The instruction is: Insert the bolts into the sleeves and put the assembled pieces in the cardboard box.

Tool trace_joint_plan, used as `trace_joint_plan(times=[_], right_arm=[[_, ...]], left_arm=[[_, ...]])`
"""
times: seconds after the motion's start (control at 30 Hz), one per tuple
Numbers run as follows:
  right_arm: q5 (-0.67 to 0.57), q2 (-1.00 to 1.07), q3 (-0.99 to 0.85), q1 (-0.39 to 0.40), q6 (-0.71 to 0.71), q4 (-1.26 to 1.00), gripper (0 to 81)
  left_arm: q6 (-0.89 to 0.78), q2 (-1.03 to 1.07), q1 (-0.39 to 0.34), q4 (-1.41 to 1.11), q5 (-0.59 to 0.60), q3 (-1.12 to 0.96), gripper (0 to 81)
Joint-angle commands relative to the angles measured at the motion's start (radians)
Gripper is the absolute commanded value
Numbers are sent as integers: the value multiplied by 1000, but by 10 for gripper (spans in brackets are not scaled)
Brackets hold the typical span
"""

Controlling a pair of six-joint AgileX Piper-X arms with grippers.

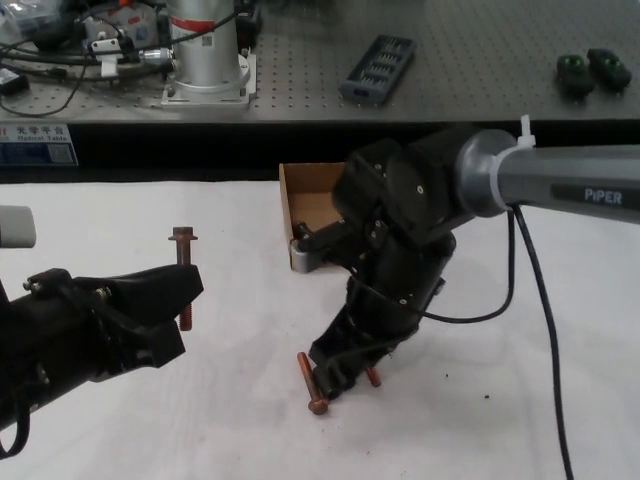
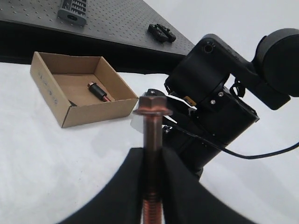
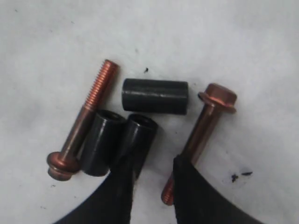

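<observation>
My left gripper (image 2: 152,186) is shut on a copper bolt (image 2: 152,140) and holds it upright, head up, above the white bench at the left (image 1: 183,275). My right gripper (image 3: 152,186) hangs open just over a cluster of parts: two loose copper bolts (image 3: 84,123) (image 3: 203,133) and three black sleeves (image 3: 155,96) (image 3: 102,142) (image 3: 140,135). One finger (image 3: 119,196) overlaps the nearest sleeve. The open cardboard box (image 2: 46,88) stands behind, with two assembled pieces (image 2: 99,91) lying in it. In the high view the right arm (image 1: 400,230) hides part of the box (image 1: 287,215).
White cloth covers the bench. A perforated metal table runs along the back, carrying a black tool rack (image 1: 378,68), a metal post (image 1: 205,50), cables and two small dark objects (image 1: 592,70). The right arm's cable (image 1: 535,290) hangs over the bench's right side.
</observation>
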Motion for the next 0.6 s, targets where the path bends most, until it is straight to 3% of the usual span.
trace_joint_plan(times=[0.0,0.57], right_arm=[[1,-3,-23,0,-8,0,226],[-10,43,-23,12,24,-4,226]], left_arm=[[-9,-1,2,-22,-1,-5,6],[-23,-24,2,-21,-1,-5,6]])
